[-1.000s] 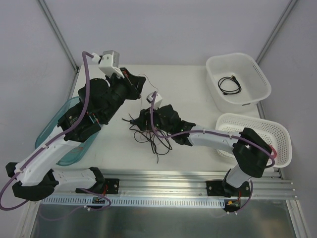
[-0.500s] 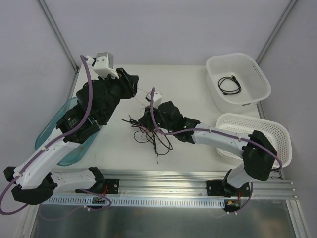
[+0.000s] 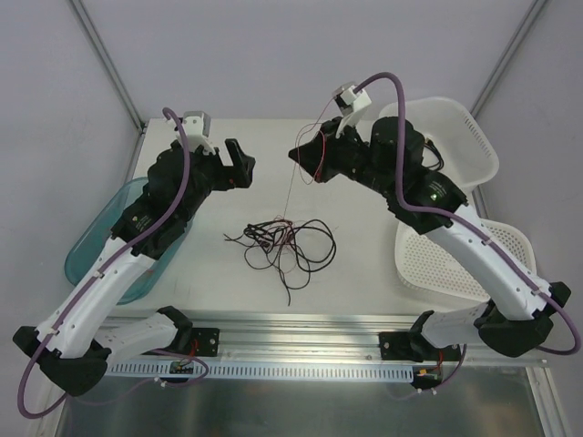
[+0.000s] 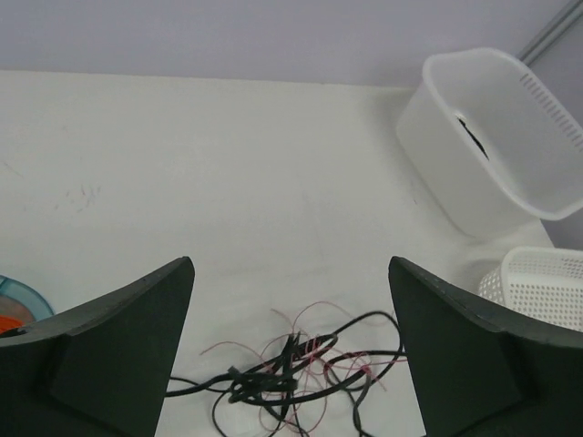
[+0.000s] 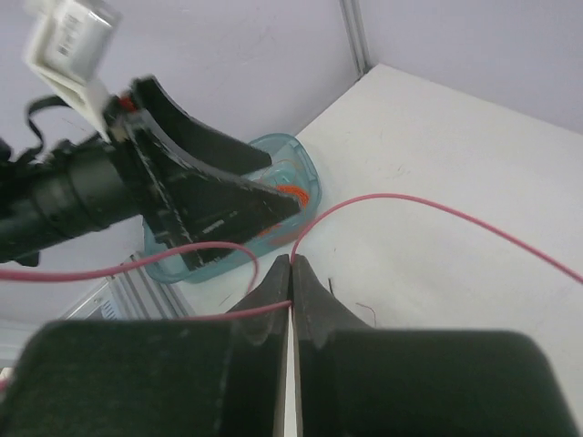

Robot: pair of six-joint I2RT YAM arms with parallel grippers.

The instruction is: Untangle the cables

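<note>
The cables point(image 3: 284, 242) lie as a loose tangle of thin black and red wires on the white table, between the two arms. My right gripper point(image 3: 304, 160) hangs high above and behind the tangle, shut on a thin red wire point(image 5: 412, 201). That wire loops out past both sides of the shut fingers point(image 5: 314, 300), and one fine strand point(image 3: 287, 196) runs down to the tangle. My left gripper point(image 3: 240, 169) stands open to the upper left of the tangle with nothing in it. In the left wrist view the cables point(image 4: 301, 366) lie below and between the wide-apart fingers point(image 4: 137, 314).
A white tub point(image 3: 483, 146) stands at the back right, partly behind the right arm. A white slotted basket point(image 3: 483, 259) sits at the right edge. A teal tray point(image 3: 89, 250) lies at the left under the left arm, with something orange in it point(image 5: 290, 191).
My right gripper closed on a red wire in the tangle and rose up and back with it. The left gripper opened, let go and drew slightly away.
</note>
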